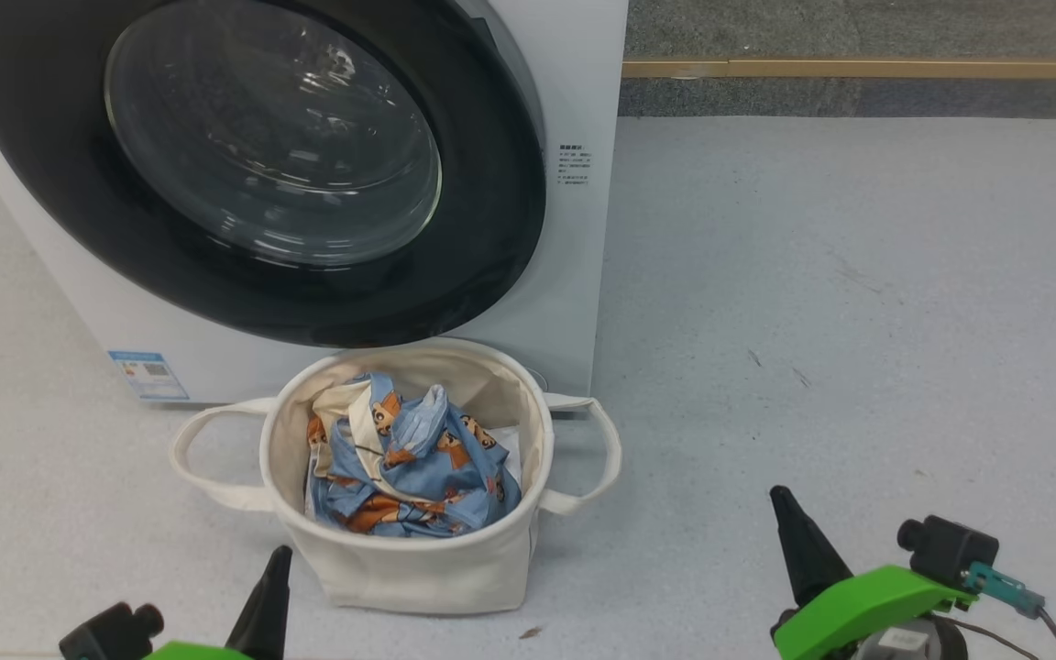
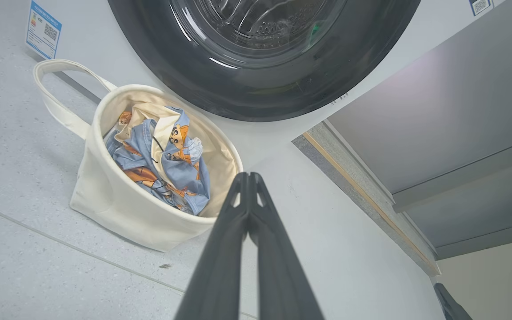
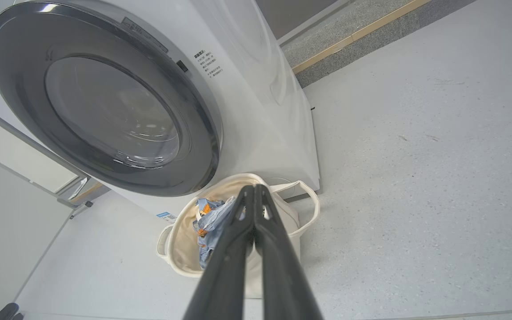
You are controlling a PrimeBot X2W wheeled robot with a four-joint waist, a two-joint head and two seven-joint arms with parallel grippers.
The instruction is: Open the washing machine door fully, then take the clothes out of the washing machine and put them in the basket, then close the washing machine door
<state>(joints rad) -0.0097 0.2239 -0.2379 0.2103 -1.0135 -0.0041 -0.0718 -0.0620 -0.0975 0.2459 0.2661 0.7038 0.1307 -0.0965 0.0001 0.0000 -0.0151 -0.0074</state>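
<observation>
Both mine are empty: left pincer [image 2: 248, 176] has its two dark fingers pressed tip to tip w/ nothing between, and right pincer [image 3: 254, 188] is the same, closed flat on itself, no cloth caught. Left one hangs over bare floor [image 1: 812, 275] at the near-left of the basket [image 1: 418, 573]; right one is low at near-right, well apart from it. Going outward: the basket stands on the floor just in front of the washing machine [image 1: 574, 275], below the door's bottom edge; can't tell if it's touching the white front. Inside it lie the clothes [image 1: 409, 458], blue w/ orange-brown bears, bunched in a heap below the rim. Beyond that, the washing machine door [image 1: 271, 137] sits flush on the front, so I judge it shut. Thru the glass I see steel drum and no blue fabric, tho reflections hide part of it. So progress, as I read it: door opening done, unloading done, closing done; prob. nothing left except pulling my arms back, if that. Count: 2 pincers, 1 basket w/ 2 loop handles, 1 machine, 1 door, 1 blue label sticker [image 1: 148, 374] at the front's lower left. Clothes = 1 heap; no. of separate pcs can't be told.
</observation>
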